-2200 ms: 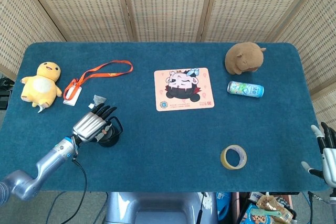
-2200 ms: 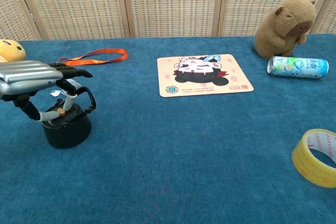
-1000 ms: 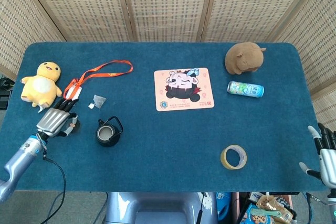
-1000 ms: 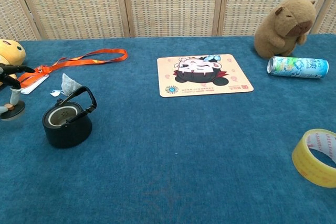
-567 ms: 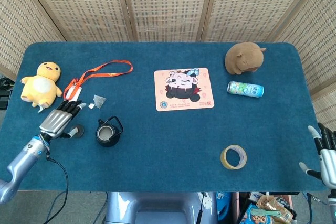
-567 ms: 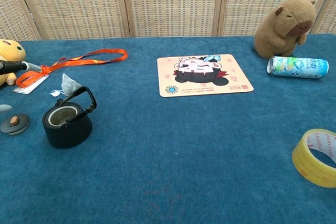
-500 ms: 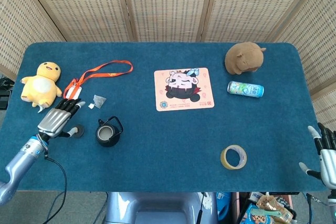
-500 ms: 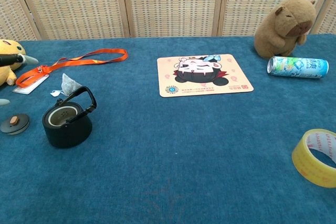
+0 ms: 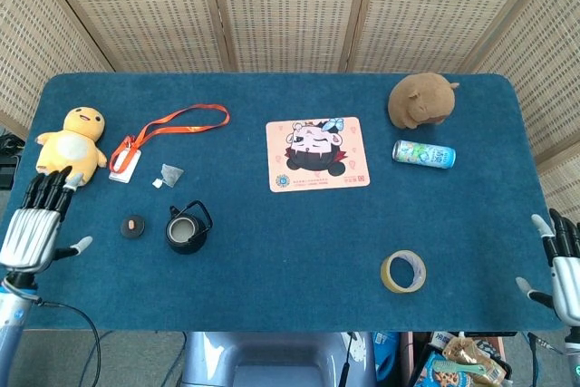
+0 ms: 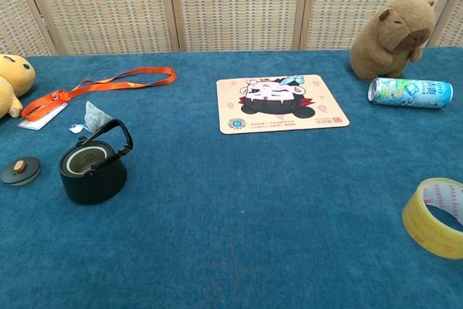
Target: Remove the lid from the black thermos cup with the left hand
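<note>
Head view: lid on table, apart from empty, spread left hand

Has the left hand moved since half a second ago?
Yes. The left hand has drawn back left, away from the lid on the table, and is now near the table's left edge, below the yellow plush.

The black thermos cup stood upright on the blue cloth, squat and round, its mouth open with a pale inner ring showing and its loop handle raised at the rim. Its lid, a small dark disc with a brownish knob, lay flat beside the cup, between it and the left hand, touching neither.
</note>
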